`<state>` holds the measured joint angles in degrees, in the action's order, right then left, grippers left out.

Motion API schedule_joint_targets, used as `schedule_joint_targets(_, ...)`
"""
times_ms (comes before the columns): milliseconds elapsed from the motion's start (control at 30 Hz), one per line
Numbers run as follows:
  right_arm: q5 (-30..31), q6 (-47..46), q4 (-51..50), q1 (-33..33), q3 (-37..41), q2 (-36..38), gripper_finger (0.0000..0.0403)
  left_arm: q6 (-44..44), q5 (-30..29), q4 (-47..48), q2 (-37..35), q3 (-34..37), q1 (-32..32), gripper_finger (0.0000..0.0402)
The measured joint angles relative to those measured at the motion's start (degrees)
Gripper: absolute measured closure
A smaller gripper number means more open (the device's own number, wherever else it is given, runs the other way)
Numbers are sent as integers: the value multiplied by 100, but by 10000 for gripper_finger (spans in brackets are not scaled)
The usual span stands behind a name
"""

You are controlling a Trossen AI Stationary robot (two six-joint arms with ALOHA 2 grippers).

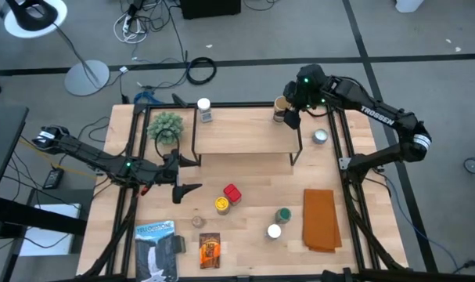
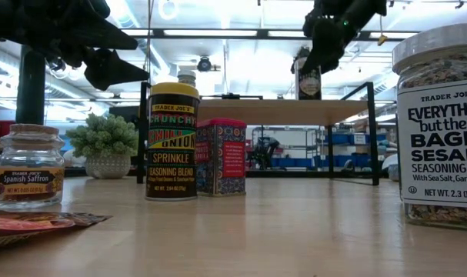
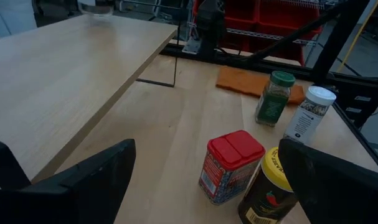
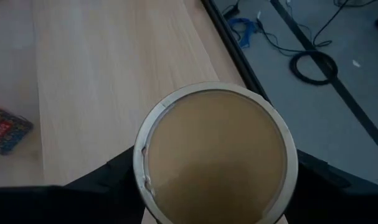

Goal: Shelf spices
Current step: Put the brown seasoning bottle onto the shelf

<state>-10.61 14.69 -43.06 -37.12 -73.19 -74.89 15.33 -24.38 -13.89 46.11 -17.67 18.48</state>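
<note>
Spices first: a tan-lidded jar [image 4: 215, 154] is clamped between the right gripper [image 1: 288, 112]'s fingers, and it's held over the far right corner of the shelf [image 1: 245, 135]; whether its base touches the board can't be told. A white-lidded jar [image 1: 204, 110] is already parked on the shelf's far left corner. The left gripper [image 1: 187, 174] is spread wide with nothing in it, hung just off the shelf's left front leg. On the table [image 1: 253, 243] in front, a red box [image 1: 232, 193] and a yellow-lidded jar [image 1: 221, 204] are sat just beside each other, with a green-lidded jar [image 1: 282, 215] and another white-lidded one [image 1: 274, 232] off to the right. An orange-brown packet [image 1: 210, 250] is laid near the front edge. A small potted plant [image 1: 166, 128] is sat left of the shelf.
</note>
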Motion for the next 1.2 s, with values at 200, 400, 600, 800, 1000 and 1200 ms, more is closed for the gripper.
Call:
schedule_joint_targets(200,-13,91,-97,-91,61,2,121,-5,0,0,0,0,0,3)
schedule_joint_targets(400,-11,177,-113,-247,107,2,120,37,2,0,0,0,0,3)
schedule_joint_targets(600,-312,207,-128,-477,109,2,119,55,2,0,0,0,1,3)
schedule_joint_targets(800,-575,213,-133,-551,108,2,119,57,1,0,0,0,0,3)
schedule_joint_targets(1000,-624,238,-181,-551,109,2,119,59,1,1,0,0,1,3)
schedule_joint_targets(1200,-627,206,-259,-546,109,2,110,59,1,0,0,0,0,3)
